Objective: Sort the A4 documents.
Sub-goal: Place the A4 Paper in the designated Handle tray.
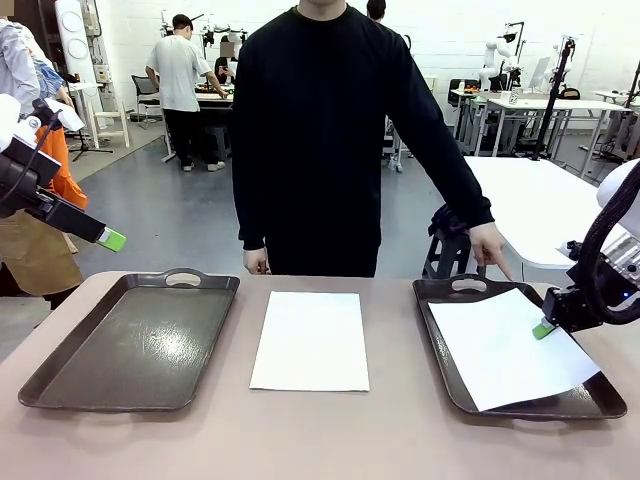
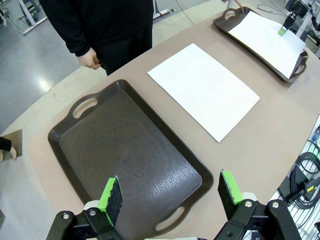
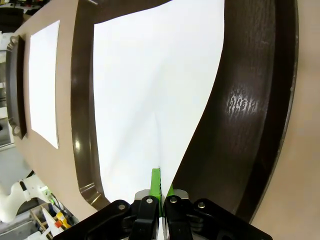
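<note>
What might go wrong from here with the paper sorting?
1. The right jaws pinch the sheet by its edge. It lies askew in the right tray with a corner over the rim, so it may crease or slip out.
2. The person's hand points by that tray's handle, close to those jaws.

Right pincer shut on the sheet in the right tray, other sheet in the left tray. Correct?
No. The front view shows the other sheet on the table between the trays, not in the left tray. The right pincer is shut on the sheet in the right tray.
</note>
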{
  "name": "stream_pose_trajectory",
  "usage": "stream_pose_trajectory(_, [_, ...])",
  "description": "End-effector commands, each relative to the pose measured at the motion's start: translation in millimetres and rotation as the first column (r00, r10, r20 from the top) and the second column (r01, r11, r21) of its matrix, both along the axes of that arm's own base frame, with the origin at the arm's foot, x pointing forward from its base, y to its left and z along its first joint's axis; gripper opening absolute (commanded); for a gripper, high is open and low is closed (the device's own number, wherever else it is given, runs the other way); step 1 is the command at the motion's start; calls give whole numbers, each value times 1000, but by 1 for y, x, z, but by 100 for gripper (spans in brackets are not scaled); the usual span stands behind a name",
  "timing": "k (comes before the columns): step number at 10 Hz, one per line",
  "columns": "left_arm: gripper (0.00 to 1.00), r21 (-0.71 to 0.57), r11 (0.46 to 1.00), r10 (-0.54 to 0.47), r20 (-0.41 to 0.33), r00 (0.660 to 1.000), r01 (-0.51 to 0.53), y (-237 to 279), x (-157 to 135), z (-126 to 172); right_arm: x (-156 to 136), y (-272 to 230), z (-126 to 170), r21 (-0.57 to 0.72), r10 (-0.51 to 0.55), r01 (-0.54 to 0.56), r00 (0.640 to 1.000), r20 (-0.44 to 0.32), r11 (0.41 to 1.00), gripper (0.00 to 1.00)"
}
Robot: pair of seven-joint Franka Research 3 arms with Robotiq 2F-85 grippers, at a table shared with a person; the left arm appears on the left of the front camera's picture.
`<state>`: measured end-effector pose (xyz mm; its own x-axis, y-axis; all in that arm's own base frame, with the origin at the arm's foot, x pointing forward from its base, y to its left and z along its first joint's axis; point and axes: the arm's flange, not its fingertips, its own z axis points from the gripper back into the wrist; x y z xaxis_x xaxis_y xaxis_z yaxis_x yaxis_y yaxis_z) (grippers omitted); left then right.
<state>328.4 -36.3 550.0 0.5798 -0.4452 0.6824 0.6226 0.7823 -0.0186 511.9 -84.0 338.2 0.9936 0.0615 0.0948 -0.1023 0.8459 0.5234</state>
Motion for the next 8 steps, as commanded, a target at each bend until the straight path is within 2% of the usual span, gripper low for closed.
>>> stream_pose_trajectory(1, [100, -7, 1000, -18, 2, 1000, 18, 2, 0, -1, -4, 8, 0, 4, -66, 66, 997, 44, 998, 1])
stream_pose_trajectory(3, [100, -7, 1000, -18, 2, 1000, 18, 2, 0, -1, -4, 11, -1, 9, -94, 94, 994, 51, 996, 1])
stream_pose_trajectory(7, [100, -7, 1000, -18, 2, 1000, 18, 2, 0, -1, -3, 12, -5, 6, -72, 72, 997, 17, 997, 1])
stream_pose_trajectory(8, [100, -7, 1000, -18, 2, 1000, 18, 2, 0, -1, -2, 13, -4, 8, -70, 70, 997, 12, 998, 10])
